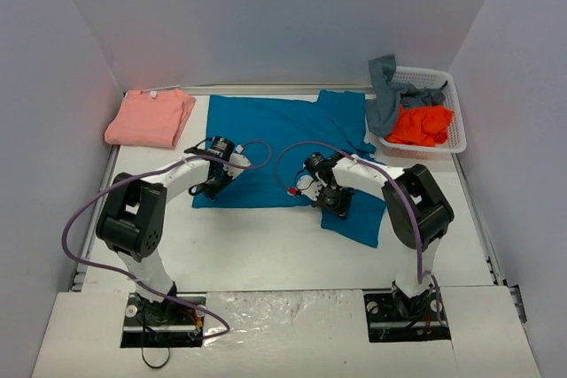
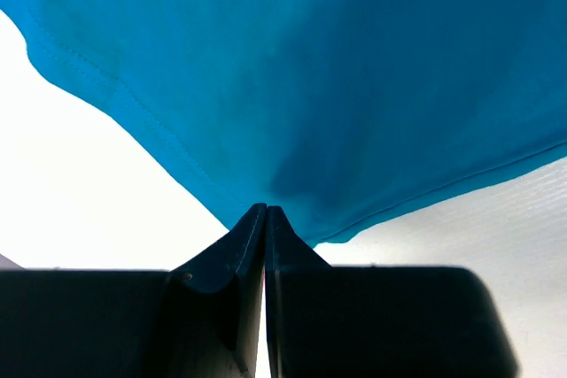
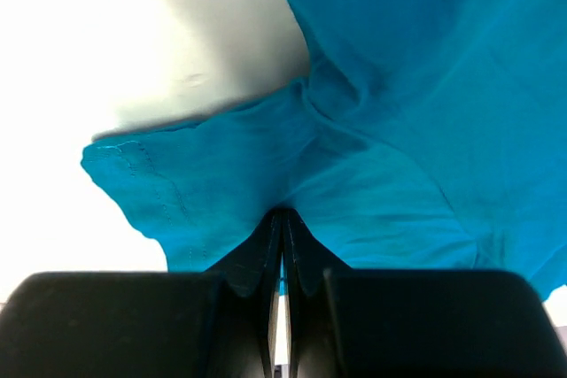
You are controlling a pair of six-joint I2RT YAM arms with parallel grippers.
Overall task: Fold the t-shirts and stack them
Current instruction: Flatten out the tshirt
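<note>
1. Left gripper (image 2: 266, 212): jaws pressed together, pinching the near hem corner of the teal t-shirt (image 1: 275, 135).
2. Right gripper (image 3: 283, 214): jaws closed on a bunched near edge of that shirt.
3. Teal t-shirt: spread mid-table.
4. Salmon-pink t-shirt (image 1: 151, 119): folded, far left.
5. Basket (image 1: 458, 141), far right: holds the orange t-shirt (image 1: 423, 126) and grey-blue t-shirt (image 1: 384, 95).

Step, as I judge it: the teal shirt's opening fold. Next I need both arms to stay low and draw the hem a little toward the front, then the right gripper to let go.

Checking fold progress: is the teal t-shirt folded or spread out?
Spread, not folded: the teal t-shirt lies open on the table, sleeves out; left tool and right tool pinch its near edge.
</note>
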